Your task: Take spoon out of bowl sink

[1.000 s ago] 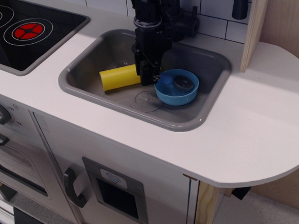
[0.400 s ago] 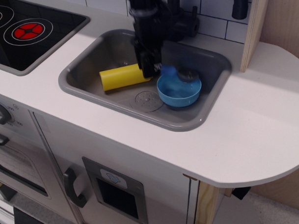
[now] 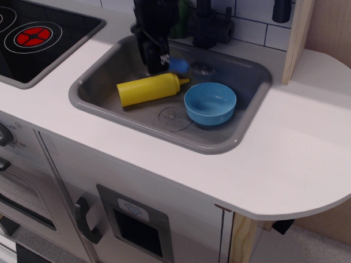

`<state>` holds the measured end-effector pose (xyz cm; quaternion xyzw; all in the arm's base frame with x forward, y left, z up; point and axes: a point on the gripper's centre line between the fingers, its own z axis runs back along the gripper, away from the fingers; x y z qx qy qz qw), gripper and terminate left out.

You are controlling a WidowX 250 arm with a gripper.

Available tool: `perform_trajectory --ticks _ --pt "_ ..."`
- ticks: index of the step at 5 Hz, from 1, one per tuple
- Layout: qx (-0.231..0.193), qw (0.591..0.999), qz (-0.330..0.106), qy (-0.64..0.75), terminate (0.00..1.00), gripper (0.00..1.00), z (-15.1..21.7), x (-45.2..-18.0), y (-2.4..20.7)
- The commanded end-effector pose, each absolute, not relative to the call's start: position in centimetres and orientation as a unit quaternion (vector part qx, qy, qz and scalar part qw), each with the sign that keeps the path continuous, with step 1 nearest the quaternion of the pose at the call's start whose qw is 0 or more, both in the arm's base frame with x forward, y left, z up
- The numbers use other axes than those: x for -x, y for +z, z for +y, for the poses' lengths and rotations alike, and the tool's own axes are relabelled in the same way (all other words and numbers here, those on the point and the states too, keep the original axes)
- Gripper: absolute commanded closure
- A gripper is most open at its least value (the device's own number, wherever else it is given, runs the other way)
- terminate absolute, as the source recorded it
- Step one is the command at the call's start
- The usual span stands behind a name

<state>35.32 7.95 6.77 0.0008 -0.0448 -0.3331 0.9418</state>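
Observation:
My black gripper hangs over the back left of the grey sink. It is shut on the blue handle of the spoon, whose dark grey scoop sticks out to the right, in the air above the sink's back. The light blue bowl sits empty in the sink's right part, below and to the right of the spoon. The picture of the gripper is blurred.
A yellow squeeze bottle lies on its side in the sink, left of the bowl. A black faucet stands behind the sink. A black stovetop is at the left. White countertop spreads to the right, beside a wooden post.
The gripper has lifted the spoon out of the bowl and moved up and to the left with it. The bowl has shifted slightly and now sits empty.

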Motion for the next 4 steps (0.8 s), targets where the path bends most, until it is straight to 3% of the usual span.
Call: perform_trajectory --ticks 1,4 --pt "-0.012 0.906 -0.034 -0.422 0.0 1.0 8.0 -32.4 7.8" --pt "-0.046 0.904 -0.025 -0.425 0.0 1.0 10.5 -31.1 5.4"
